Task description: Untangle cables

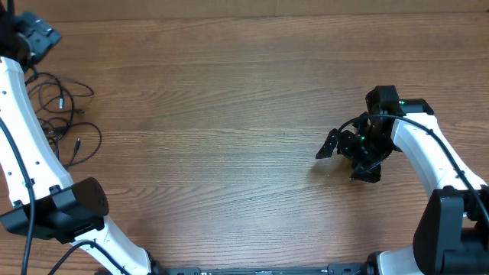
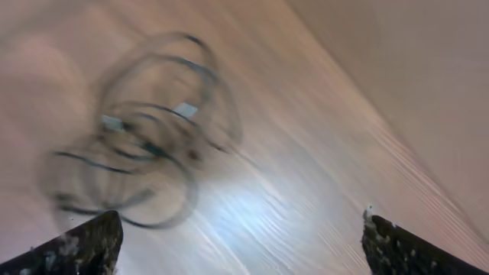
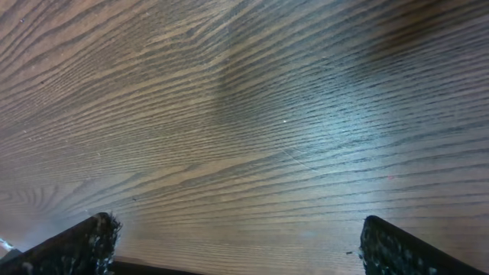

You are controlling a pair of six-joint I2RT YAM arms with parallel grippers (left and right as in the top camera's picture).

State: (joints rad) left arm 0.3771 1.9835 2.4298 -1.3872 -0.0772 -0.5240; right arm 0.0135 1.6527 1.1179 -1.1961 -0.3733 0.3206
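Cables (image 1: 53,122) lie in loose overlapping loops at the left edge of the table (image 1: 229,114).
Left gripper (image 2: 241,248) is near them, jaws spread, nothing held; its view is blurred. Right gripper (image 1: 348,159) is well apart, jaws spread over bare wood.

Left arm (image 1: 23,145) at 9 o'clock, right arm (image 1: 420,149) at 3: white shells, black joints, thin black cables. Green light (image 1: 401,101) on right wrist. Fingers (image 3: 76,248) black, white-flecked.

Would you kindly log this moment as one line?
thin black looped cables: on wooden table, ungripped | left gripper: open, empty | right gripper: open, empty, over bare wood
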